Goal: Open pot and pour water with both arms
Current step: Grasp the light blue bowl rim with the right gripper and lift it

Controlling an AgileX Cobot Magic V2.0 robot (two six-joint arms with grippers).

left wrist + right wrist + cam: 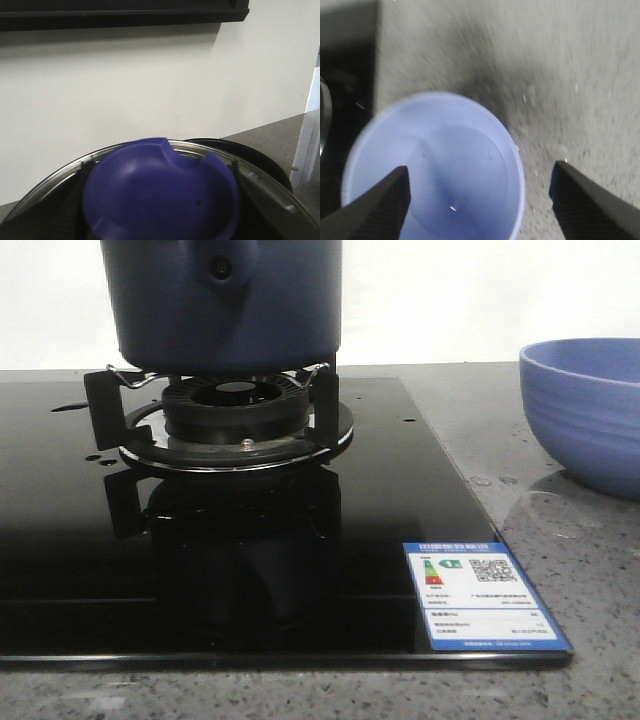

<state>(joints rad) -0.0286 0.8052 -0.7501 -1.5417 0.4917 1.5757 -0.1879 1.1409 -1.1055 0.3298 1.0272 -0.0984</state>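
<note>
The dark navy pot [225, 300] stands on the burner grate [235, 405]; its top is cut off in the front view. In the left wrist view my left gripper [160, 205] is shut on the purple-blue knob [150, 190] of a glass lid with a metal rim [55, 175]; dark fingers [70, 205] show on both sides of the knob. My right gripper [480, 200] is open above the periwinkle bowl [435, 170], one finger over the bowl and one over the counter. Small water drops [495, 480] lie on the counter by the bowl. Neither gripper shows in the front view.
The black glass hob [200, 560] with a blue energy label [482, 595] fills the table's middle. The periwinkle bowl [585, 410] stands on the grey speckled counter at the right. A white wall is behind. A dark shelf edge [125, 15] hangs above the lid.
</note>
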